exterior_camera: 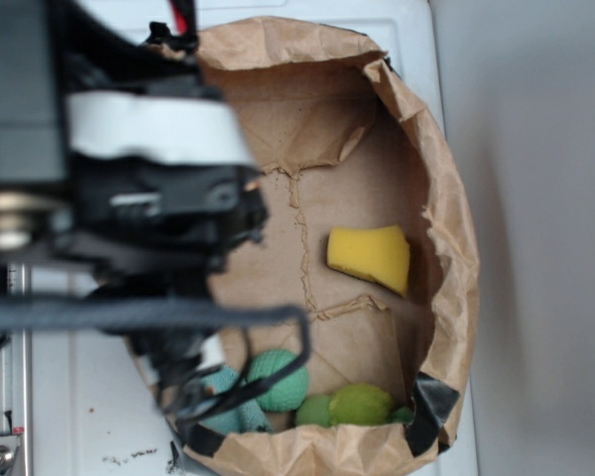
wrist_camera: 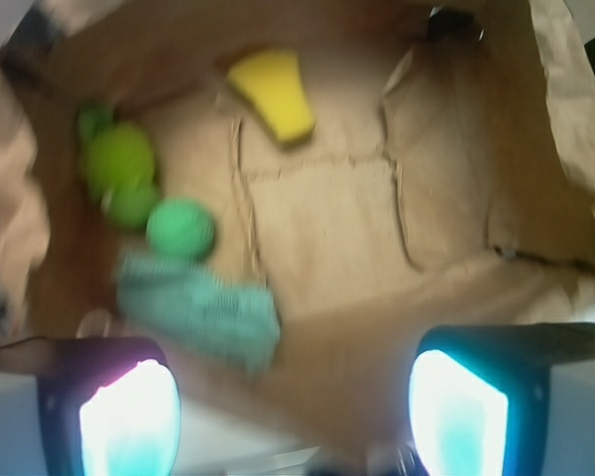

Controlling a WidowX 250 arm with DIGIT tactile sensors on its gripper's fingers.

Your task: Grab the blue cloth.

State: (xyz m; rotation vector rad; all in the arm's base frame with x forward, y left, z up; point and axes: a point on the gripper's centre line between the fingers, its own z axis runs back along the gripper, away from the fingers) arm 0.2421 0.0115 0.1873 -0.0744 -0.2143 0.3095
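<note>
No readable text, label or brand shows in either view. Faint dark marks on the white table (exterior_camera: 89,416) stay illegible.

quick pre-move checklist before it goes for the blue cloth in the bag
1. Blue cloth in sight on the bag floor: ok.
2. Pincer open and empty: ok.
3. Pincer centred over the cloth: not ok, the cloth lies nearer one finger.
4. Green ball clear of the cloth: not ok, it sits right against it.
5. Yellow sponge out of the path: ok.
6. Paper bag wall clear of the fingers: cannot tell.
</note>
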